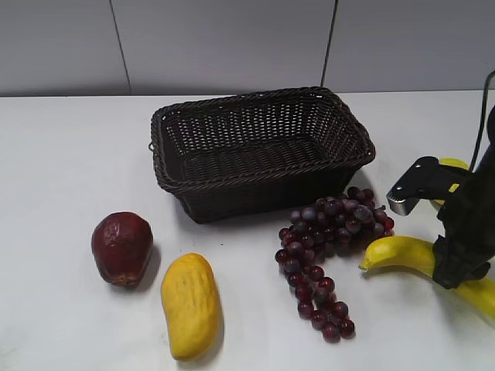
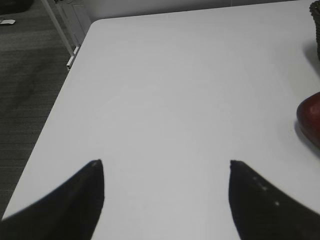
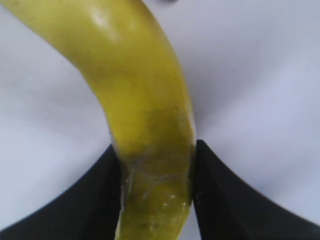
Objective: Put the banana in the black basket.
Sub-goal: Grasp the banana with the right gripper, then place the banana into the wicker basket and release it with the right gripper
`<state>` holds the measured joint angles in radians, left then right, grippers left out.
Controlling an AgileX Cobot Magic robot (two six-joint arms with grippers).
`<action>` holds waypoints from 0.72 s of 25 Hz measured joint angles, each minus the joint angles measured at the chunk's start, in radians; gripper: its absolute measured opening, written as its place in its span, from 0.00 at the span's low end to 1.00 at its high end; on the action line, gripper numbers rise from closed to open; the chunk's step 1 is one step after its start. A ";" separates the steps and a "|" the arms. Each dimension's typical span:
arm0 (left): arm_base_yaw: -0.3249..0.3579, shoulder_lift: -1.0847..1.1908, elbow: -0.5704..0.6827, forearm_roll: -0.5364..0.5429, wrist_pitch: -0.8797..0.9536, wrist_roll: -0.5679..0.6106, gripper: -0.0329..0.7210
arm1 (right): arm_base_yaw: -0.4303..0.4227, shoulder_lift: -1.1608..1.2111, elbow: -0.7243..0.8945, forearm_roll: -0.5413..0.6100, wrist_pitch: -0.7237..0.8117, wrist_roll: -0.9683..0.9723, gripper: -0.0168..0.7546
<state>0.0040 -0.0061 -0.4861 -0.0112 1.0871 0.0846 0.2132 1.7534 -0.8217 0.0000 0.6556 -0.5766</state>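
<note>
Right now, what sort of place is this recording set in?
Probably a lab or office test bench rather than a kitchen: a bare white table against plain grey wall panels, grey carpet beside it, and fruit laid out around a black basket, the right gripper clamping the banana.

Exterior camera looks down at a slant across the table point(image 1: 69, 139) — wrist cameras sit close above it.

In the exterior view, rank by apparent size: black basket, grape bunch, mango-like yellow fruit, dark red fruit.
1. black basket
2. grape bunch
3. mango-like yellow fruit
4. dark red fruit
The yellow fruit lies nearest the camera, so its lead over the red one is uncertain.
</note>
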 joint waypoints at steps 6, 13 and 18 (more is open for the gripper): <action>0.000 0.000 0.000 0.000 0.000 0.000 0.81 | 0.000 -0.128 -0.013 -0.009 0.026 -0.037 0.42; 0.000 0.000 0.000 0.000 0.000 0.000 0.81 | 0.000 -0.168 -0.231 -0.091 0.132 -0.100 0.42; 0.000 0.000 0.000 0.000 0.000 0.000 0.81 | 0.000 -0.138 -0.476 -0.077 0.137 -0.263 0.42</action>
<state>0.0040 -0.0061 -0.4861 -0.0112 1.0871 0.0846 0.2132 1.6155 -1.2981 -0.0769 0.7921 -0.8392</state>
